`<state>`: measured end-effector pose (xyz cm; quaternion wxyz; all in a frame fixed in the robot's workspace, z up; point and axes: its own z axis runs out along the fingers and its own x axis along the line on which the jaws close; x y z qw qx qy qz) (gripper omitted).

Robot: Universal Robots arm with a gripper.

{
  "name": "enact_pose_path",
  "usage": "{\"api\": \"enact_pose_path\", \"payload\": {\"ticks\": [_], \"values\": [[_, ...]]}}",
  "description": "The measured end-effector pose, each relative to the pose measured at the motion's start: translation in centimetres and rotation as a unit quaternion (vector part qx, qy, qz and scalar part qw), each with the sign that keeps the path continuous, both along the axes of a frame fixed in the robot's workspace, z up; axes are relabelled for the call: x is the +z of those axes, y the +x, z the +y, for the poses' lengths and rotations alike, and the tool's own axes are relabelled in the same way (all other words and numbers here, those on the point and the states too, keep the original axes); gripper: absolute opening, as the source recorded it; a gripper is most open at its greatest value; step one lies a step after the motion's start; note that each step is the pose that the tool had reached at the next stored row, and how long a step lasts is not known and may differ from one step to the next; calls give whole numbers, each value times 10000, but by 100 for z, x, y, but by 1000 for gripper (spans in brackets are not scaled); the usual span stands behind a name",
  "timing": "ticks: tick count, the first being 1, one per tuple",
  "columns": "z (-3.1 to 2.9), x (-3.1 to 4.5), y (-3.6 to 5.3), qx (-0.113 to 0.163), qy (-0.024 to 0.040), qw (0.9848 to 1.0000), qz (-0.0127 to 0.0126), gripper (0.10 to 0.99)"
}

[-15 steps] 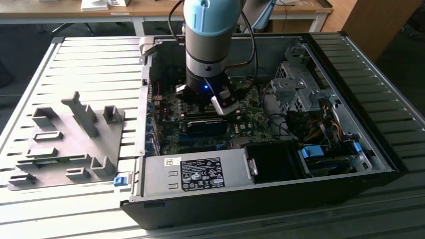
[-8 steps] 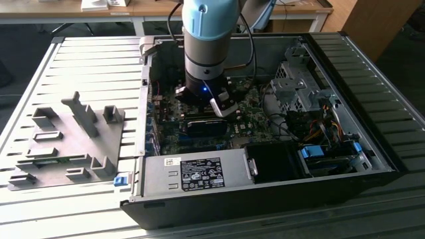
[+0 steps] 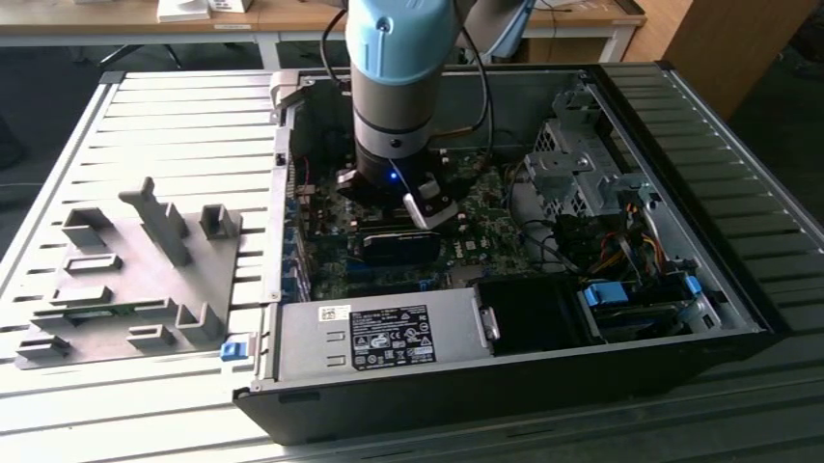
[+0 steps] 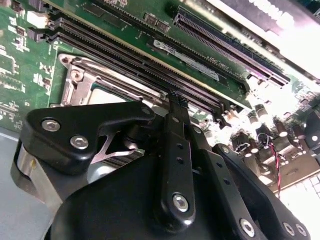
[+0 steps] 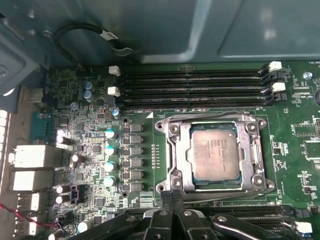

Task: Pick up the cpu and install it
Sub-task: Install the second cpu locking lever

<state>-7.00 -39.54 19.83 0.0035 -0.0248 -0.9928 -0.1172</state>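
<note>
One cpu (image 5: pixel 214 155) seated in socket frame (image 5: pixel 172 155), edges flush; gripper (image 5: pixel 172 197) fingers pressed together, empty, just beside frame edge.

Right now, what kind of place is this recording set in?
Probably a lab or workshop test bench: an open computer case lies on a slatted metal table, beside a grey fixture plate, with wooden desks behind.

Matt silvery metal cpu (image 5: pixel 215 153); glossy black plastic hand (image 5: pixel 172 197).

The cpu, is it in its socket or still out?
In. In the first wrist view the cpu lies flat inside the metal socket frame on the motherboard, nothing holding it.
</note>
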Motion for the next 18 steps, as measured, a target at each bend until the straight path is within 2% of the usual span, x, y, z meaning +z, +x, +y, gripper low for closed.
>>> {"api": "enact_pose_path", "payload": {"ticks": [3,8,13,18], "values": [[0,-11,-13,0,33,10000,-19,106],[0,-32,-22,-1,113,9999,-32,106],[0,-44,-48,0,226,9997,-48,106],[0,-67,-78,0,273,9996,-59,106]]}}
